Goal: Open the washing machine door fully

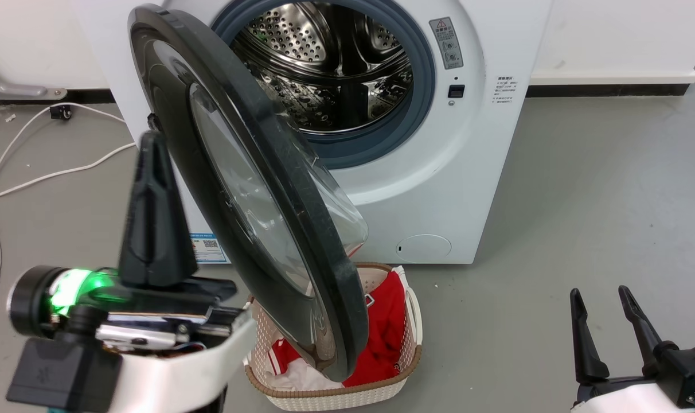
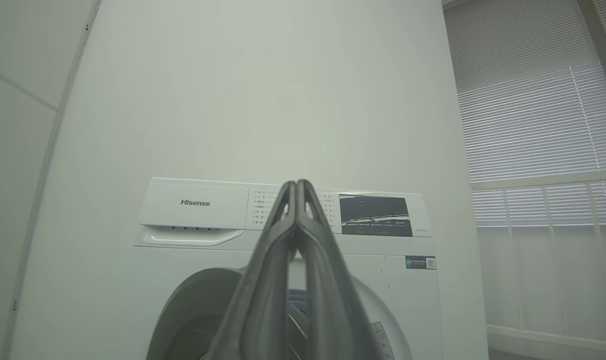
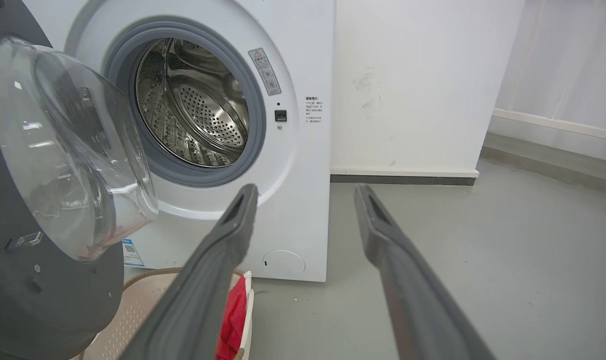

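**Door swung out, left jaws pressed together beside it**

The washing machine door (image 1: 301, 229) is standing roughly half open, hanging from its hinge on the left of the white machine (image 1: 468, 172), with its glass bowl facing the steel drum (image 1: 336, 63) and its lower rim hanging over a laundry basket (image 1: 412, 344) that is holding red cloth (image 1: 390, 327). The left gripper (image 1: 151, 137) is pointing up just beside the door's outer face, its jaws closed together on nothing; whether it is touching the rim cannot be told. The right gripper (image 1: 598, 292) is waiting well apart, low on the right, its jaws spread wide and empty. The machine is sitting on a grey floor (image 1: 582, 201) against a white wall (image 1: 611, 34), with a white cable (image 1: 38, 172) trailing across the floor on the left and window blinds (image 2: 533, 110) hanging beyond the machine
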You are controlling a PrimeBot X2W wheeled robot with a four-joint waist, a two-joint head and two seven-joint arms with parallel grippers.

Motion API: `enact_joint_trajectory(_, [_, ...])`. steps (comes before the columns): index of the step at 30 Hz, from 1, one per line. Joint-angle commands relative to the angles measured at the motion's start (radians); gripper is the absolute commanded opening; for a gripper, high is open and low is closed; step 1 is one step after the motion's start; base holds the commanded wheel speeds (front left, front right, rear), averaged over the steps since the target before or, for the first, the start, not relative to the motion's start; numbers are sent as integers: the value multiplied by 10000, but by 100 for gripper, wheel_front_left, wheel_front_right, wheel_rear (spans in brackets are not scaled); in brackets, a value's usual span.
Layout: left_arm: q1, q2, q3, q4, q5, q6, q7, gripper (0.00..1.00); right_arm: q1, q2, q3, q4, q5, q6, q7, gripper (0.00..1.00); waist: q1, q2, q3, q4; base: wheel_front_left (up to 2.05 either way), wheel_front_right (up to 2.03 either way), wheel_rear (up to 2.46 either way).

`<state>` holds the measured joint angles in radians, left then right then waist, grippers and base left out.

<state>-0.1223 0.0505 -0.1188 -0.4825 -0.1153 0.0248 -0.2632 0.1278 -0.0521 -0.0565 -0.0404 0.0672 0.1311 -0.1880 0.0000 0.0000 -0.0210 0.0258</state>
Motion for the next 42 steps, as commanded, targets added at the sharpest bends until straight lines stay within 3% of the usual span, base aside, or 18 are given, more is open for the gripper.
enact_joint_trajectory(1, [104, -4, -211, -133, -98, -92, -22, 0, 136, 36, 5, 18, -8, -7, 17, 100, 0, 0, -24, -10, 0, 0, 0])
enact_joint_trajectory(11, [783, -1, -2402, -390, -637, -845, 273, 0, 237, 36, 54, -30, -22, -7, 82, 100, 0, 0, -99, -69, 0, 0, 0])
enact_joint_trajectory(21, [1772, 341, -5208, 829, -1343, -1398, 1588, 0, 194, 36, -31, -59, 55, -7, 166, 100, 0, 0, 22, 31, 0, 0, 0])
enact_joint_trajectory(30, [2377, 882, -5262, 2246, -1146, -1045, 1952, 0, 104, 35, 46, 35, 109, -7, 184, 100, 0, 0, 129, 24, 0, 0, 0])
enact_joint_trajectory(42, [1688, 512, -4683, 4149, -1185, -533, 875, 0, -70, 35, 118, -20, 118, -7, 212, 100, 0, 0, 515, -49, 0, 0, 0])
